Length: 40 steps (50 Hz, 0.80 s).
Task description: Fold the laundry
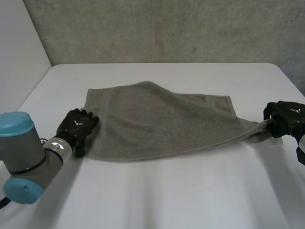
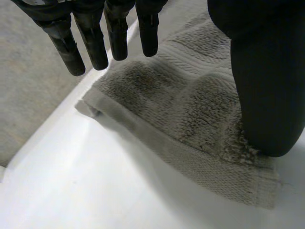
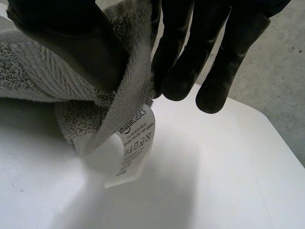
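Grey-brown terry towel (image 1: 157, 121), one only, lies spread across the middle of a white table (image 1: 167, 195) between the robot's two black hands. The left hand (image 1: 76, 125) rests on the towel's left edge, near the table's left edge. The right hand (image 1: 284, 117) grasps the towel's near right corner, drawn out to a point close to the table's right edge.

The left wrist view adds what the head view cannot. The left hand is released, its fingers (image 2: 93, 45) straight and held clear above the cloth. Its thumb (image 2: 267, 95) presses down on the pile just inside the hem, beside a corner.

The right wrist view shows the corner pinched between the right hand's thumb and fingers, the cloth bunched there. One white care label (image 3: 134, 143) printed "amazonbasics" hangs beneath it.

The table top is smooth and white. A grey concrete wall (image 1: 167, 28) stands behind its far edge and a white wall (image 1: 19, 47) at its left.
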{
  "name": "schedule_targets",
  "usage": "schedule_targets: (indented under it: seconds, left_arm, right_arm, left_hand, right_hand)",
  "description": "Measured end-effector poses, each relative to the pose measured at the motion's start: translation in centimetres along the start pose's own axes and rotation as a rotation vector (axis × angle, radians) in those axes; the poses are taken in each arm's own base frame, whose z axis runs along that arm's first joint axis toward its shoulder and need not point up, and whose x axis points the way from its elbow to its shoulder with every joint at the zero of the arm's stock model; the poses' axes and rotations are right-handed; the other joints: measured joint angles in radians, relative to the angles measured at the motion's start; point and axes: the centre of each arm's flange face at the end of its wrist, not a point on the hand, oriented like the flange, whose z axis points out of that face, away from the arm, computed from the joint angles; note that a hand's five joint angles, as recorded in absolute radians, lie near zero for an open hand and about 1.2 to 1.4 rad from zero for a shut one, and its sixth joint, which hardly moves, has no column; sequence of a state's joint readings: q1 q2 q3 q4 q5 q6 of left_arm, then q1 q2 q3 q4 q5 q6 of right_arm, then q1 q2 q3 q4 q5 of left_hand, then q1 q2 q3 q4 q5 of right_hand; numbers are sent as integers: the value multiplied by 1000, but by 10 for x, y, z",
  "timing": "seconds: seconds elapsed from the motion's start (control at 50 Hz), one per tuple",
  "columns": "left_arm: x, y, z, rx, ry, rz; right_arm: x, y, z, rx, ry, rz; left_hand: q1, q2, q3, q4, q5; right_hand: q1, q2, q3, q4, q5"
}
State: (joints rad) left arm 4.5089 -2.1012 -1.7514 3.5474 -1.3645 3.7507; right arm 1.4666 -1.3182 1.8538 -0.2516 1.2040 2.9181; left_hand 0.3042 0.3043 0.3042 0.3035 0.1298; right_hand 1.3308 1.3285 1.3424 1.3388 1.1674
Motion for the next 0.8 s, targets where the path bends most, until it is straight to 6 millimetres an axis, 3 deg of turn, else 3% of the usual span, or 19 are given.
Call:
schedule_targets:
  seconds: [0.12, 0.48, 0.56, 0.68, 0.8]
  left_arm:
    - [-5, -2, 7, 20, -35, 5]
    - [0, 4, 4, -1, -20, -1]
    - [1, 4, -1, -9, -12, -2]
    - [5, 7, -8, -33, 7, -2]
    - [7, 7, -13, -58, 26, -5]
  right_arm:
    - [0, 0, 0, 0, -1, -8]
    - [-1, 0, 0, 1, -3, -10]
    - [-1, 0, 0, 1, -3, -10]
    - [-1, 0, 0, 0, -3, -11]
    - [-1, 0, -1, 0, -4, -11]
  left_hand:
    - [56, 57, 57, 53, 52]
    - [561, 562, 562, 563, 556]
    - [542, 541, 541, 548, 550]
    - [204, 201, 202, 202, 198]
    - [144, 140, 141, 141, 138]
  right_hand:
    - [0, 0, 0, 0, 0]
    - [0, 0, 0, 0, 0]
    - [0, 0, 0, 0, 0]
    - [0, 0, 0, 0, 0]
    - [0, 0, 0, 0, 0]
